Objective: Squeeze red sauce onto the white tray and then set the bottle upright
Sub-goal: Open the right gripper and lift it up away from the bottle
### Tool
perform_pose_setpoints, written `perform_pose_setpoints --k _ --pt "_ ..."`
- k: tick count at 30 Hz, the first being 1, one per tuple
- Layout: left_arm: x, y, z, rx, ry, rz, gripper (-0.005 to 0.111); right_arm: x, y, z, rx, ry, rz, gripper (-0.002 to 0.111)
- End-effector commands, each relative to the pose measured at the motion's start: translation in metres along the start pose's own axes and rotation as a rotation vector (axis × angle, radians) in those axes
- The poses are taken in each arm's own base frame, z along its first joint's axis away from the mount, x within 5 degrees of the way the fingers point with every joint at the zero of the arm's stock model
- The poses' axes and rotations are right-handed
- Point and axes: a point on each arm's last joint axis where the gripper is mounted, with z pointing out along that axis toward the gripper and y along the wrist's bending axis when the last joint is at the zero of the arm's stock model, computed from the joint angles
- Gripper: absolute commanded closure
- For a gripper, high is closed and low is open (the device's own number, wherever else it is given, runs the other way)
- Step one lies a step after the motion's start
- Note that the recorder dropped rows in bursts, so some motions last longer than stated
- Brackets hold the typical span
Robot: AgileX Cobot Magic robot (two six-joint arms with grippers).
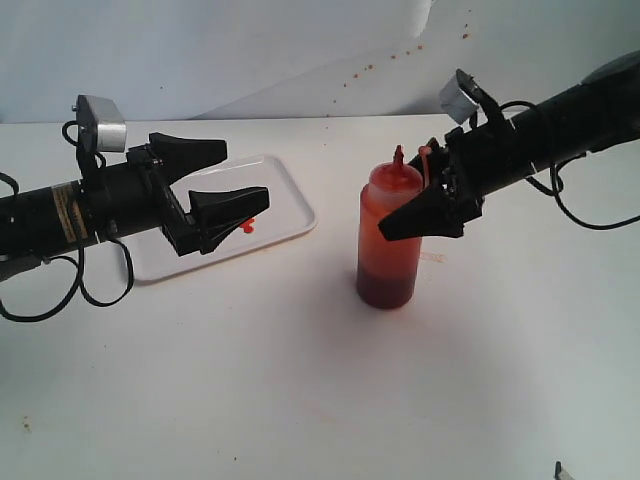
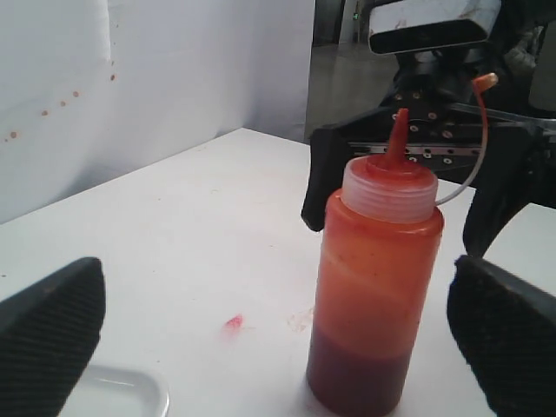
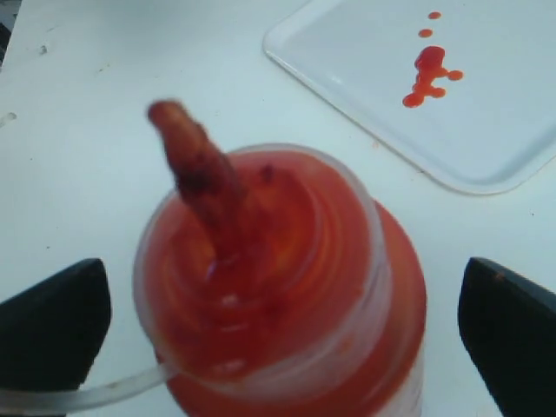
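The bottle [image 1: 389,240] is standing upright on the white surface [image 1: 300,390], near the middle of the exterior view and to the right of the white tray [image 1: 288,192], from which it is being kept apart by a strip of bare surface. Dark red sauce is being held in its base, with orange-red staining above, and its pointed red nozzle [image 1: 399,156] is being left uncovered while the small cap [image 2: 485,81] is hanging on its tether beside it. A small blob of red sauce [image 1: 249,222] with a few drops is lying on the tray. The bottle is being flanked by the right gripper [image 3: 282,321], whose fingers [image 1: 420,215] are being held spread wide, one on each side; in the right wrist view bare surface is showing between each finger and the bottle, so nothing is being squeezed. The left gripper [image 1: 246,174] is being held above the tray, its fingers [image 1: 230,205] spread apart and empty. A small reddish spot [image 2: 233,323] is being seen on the surface near the bottle's base.
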Motion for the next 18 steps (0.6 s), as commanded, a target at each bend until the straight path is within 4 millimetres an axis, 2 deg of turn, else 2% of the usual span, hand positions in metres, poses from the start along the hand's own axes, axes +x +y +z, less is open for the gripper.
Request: perform_pose_setpoints --k 1,18 --pt "-0.004 0.001 0.0 -0.007 -0.021 0.01 0.002 -0.008 0.006 -0.007 0.008 0.0 0.019 0.003" --pt "-0.004 0.001 0.0 -0.007 -0.021 0.01 0.002 -0.053 0.028 -0.033 0.063 -0.176 0.021 0.003"
